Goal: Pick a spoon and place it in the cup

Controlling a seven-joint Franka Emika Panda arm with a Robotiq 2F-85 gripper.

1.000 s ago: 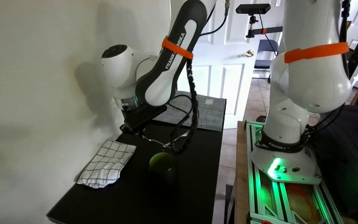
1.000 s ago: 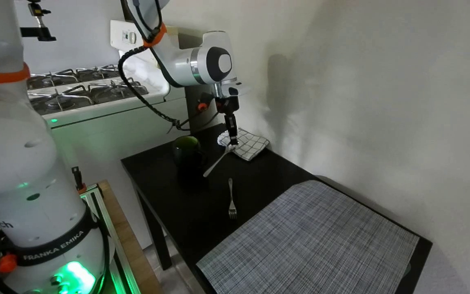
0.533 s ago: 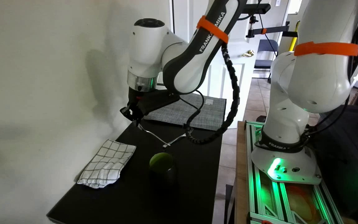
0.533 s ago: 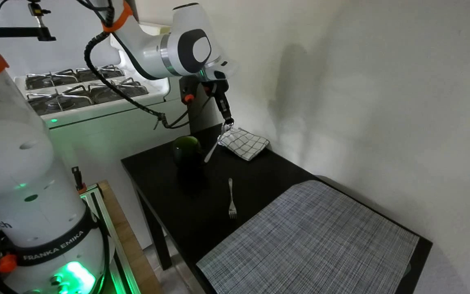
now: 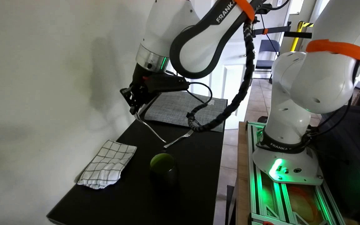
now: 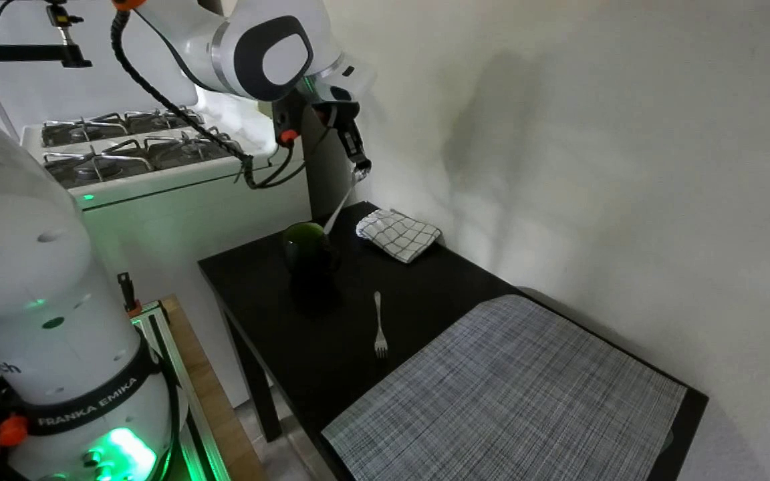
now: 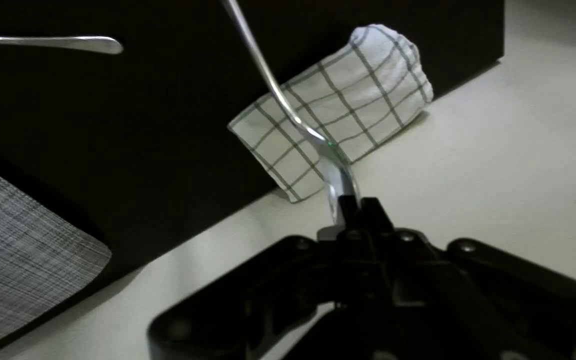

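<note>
Spoon (image 5: 150, 127) in an exterior view: held bowl end up under the gripper (image 5: 134, 113), long axis tilted, handle slanting down toward the dark green cup (image 5: 163, 170).
Handle end there: shows just past the far rim of the cup, close to the table fork (image 5: 178, 139) in the picture.
Cup (image 6: 303, 248) in an exterior view: upright on the black tabletop (image 6: 331, 321); handle end of the spoon (image 6: 340, 208) shows just beside its rim, on the side of the checked cloth (image 6: 398, 235).
Depth of that gap: cannot be told.
Clearance: table fork and spoon well apart here, so the handle end is judged to hang above the tabletop.
Gripper (image 7: 359, 202) in the wrist view: fingers drawn nearly together, spoon bowl pinched between the tips, nothing else held.
Spoon axis in the wrist view: leads from the fingertips toward the upper left and out of frame; cup not shown.
Next move (judged): carry handle end over cup mouth, bring axis nearer vertical, lower handle first.
Caution: rim contact could turn the spoon in the fingers.
</note>
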